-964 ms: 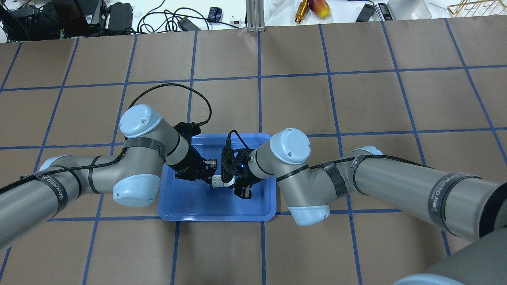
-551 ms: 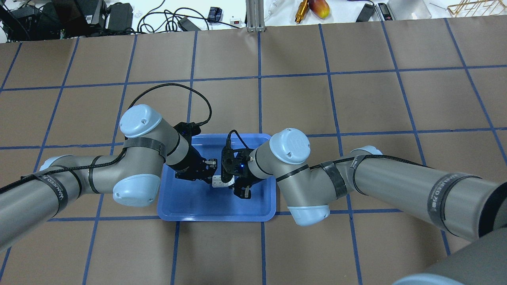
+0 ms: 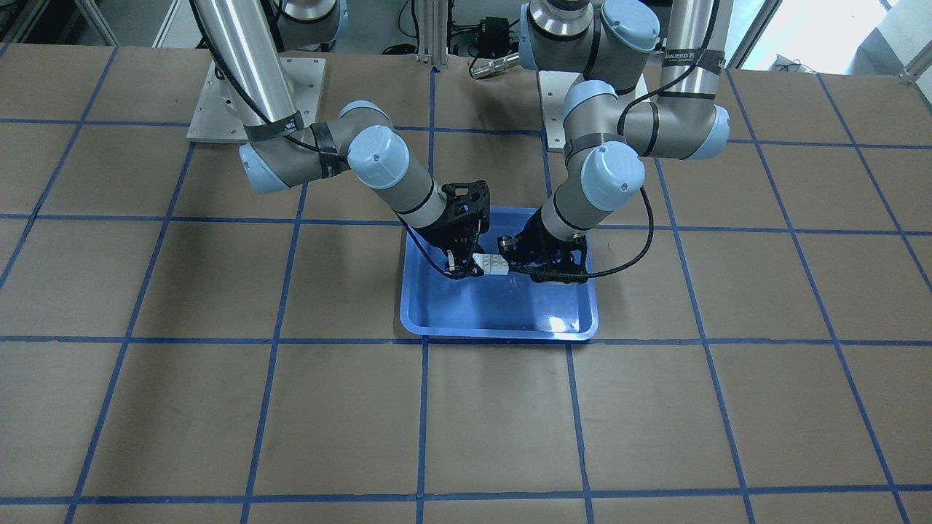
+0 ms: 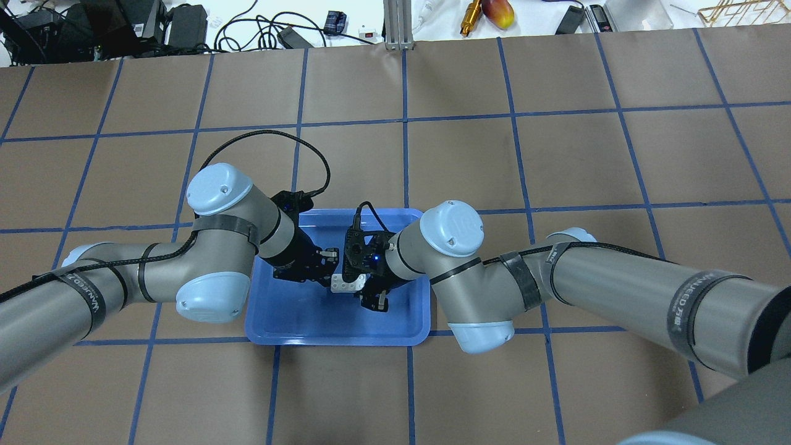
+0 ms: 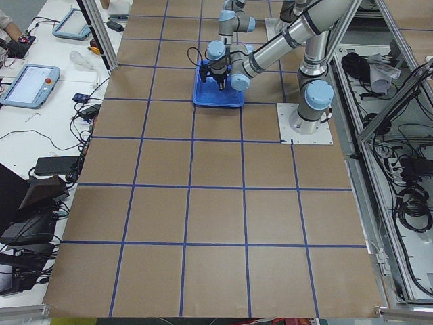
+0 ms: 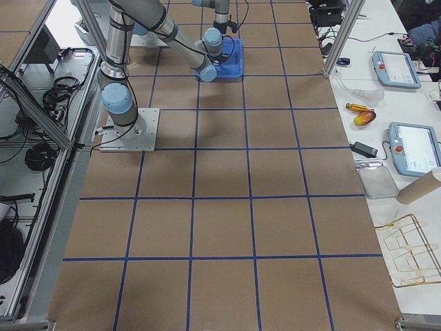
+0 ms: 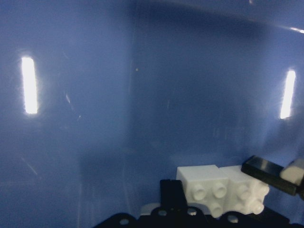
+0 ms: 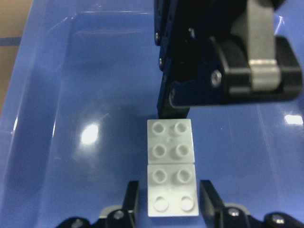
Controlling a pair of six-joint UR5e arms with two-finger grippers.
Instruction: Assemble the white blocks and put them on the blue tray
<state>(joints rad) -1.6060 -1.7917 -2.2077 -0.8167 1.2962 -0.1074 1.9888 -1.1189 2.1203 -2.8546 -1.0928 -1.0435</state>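
The blue tray (image 4: 337, 340) lies on the brown gridded table, also in the front view (image 3: 499, 336). Two white studded blocks (image 4: 343, 284) are joined end to end low over its middle (image 3: 490, 266). My right gripper (image 4: 364, 289) is partly open around the near block; its fingers (image 8: 130, 202) flank that block (image 8: 171, 190). My left gripper (image 4: 327, 267) is shut at the blocks' other end. One of its fingers (image 8: 173, 107) touches the far block and also shows in the left wrist view (image 7: 173, 192) beside the blocks (image 7: 221, 190).
Both arms bend low over the tray from either side. Cables, power supplies, a metal post (image 4: 398, 25) and a fruit (image 4: 497, 12) sit past the table's far edge. Arm base plates (image 3: 255, 102) stand on the robot's side. A bench with tablets (image 6: 413, 145) stands along the table's far side.
My right gripper has opened slightly around the white blocks. The left arm has not visibly moved.
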